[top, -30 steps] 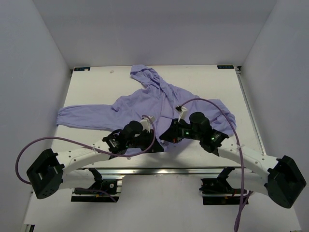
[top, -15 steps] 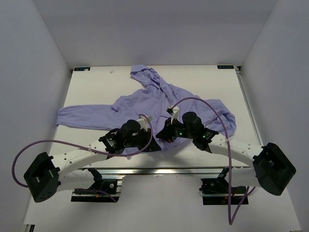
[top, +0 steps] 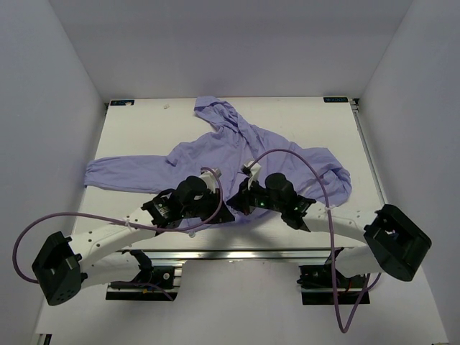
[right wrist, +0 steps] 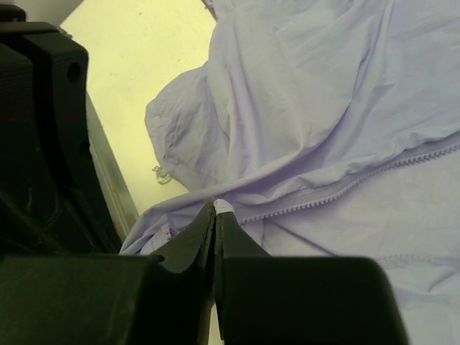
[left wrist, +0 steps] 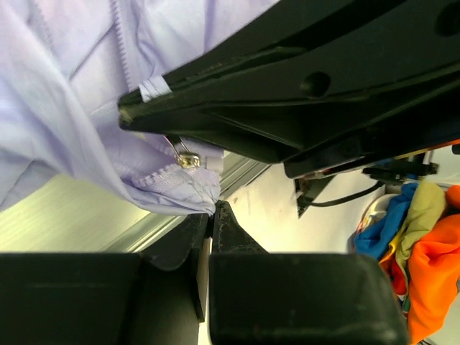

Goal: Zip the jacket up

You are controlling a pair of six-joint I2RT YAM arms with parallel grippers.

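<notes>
The lavender jacket (top: 215, 154) lies spread on the white table (top: 136, 126), hood at the back and sleeves out to both sides. Both grippers meet at its bottom hem near the front edge. My left gripper (left wrist: 213, 208) (top: 221, 213) is shut on a bunched corner of the hem, just below the metal zipper slider (left wrist: 188, 159). My right gripper (right wrist: 216, 204) (top: 240, 201) is shut on the white tab at the bottom end of the zipper tape (right wrist: 345, 190). Its black fingers (left wrist: 302, 86) also show in the left wrist view, with the tab at their tip.
The aluminium rail of the table's front edge (top: 237, 253) runs right under the hem. A heap of coloured clothes (left wrist: 424, 244) lies beyond the table in the left wrist view. Grey walls stand on three sides. The left gripper's black body (right wrist: 43, 129) fills the left of the right wrist view.
My right gripper has moved left along the hem towards my left gripper, and they now sit almost touching. The left gripper has shifted slightly. The hem bunches between them.
</notes>
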